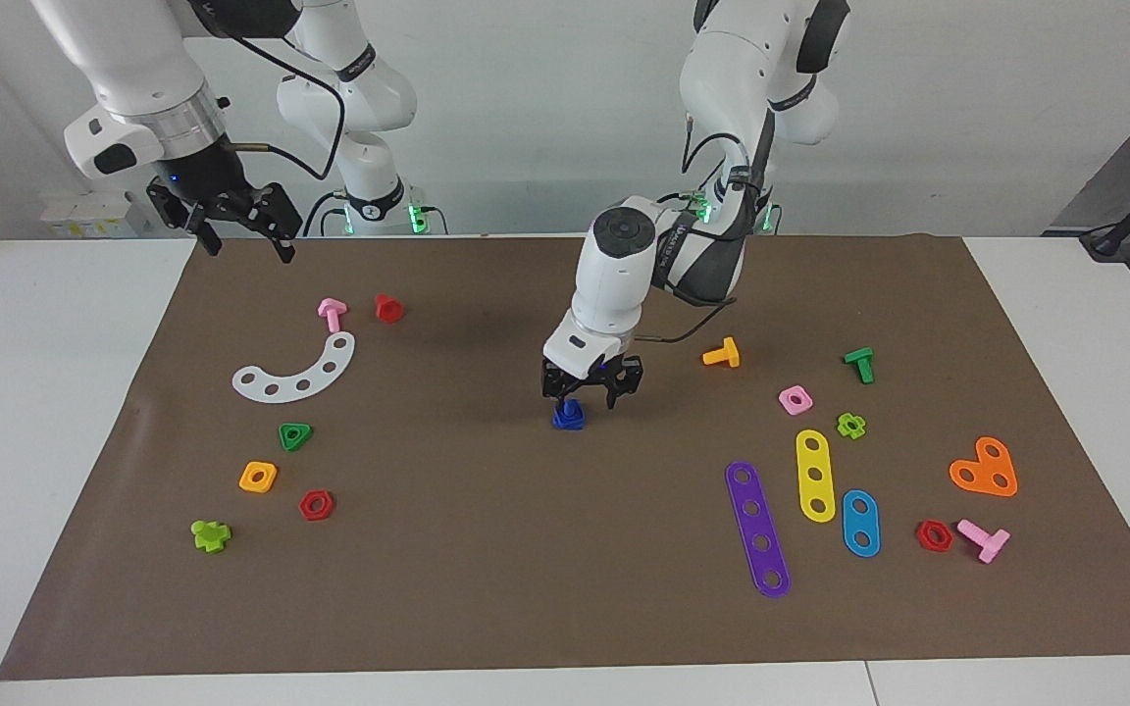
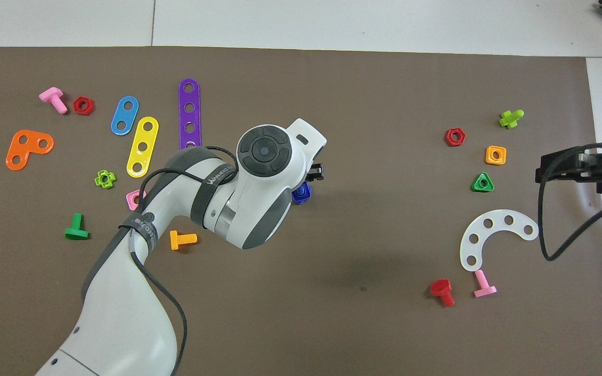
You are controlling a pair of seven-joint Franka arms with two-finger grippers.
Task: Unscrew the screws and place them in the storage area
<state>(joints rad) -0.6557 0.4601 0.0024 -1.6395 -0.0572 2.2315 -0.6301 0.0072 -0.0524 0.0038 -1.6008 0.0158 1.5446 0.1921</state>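
the right gripper (image 1: 239, 230) waits raised over the brown mat's (image 1: 487, 549) right side, at the right arm's end — fingers spread, grasping nothing. about as far out, mid-mat, the left gripper (image 1: 590, 395) hangs low over the dark-blue screw and nut (image 1: 568, 417), fingers apart around its top — whether they touch it cannot be told.
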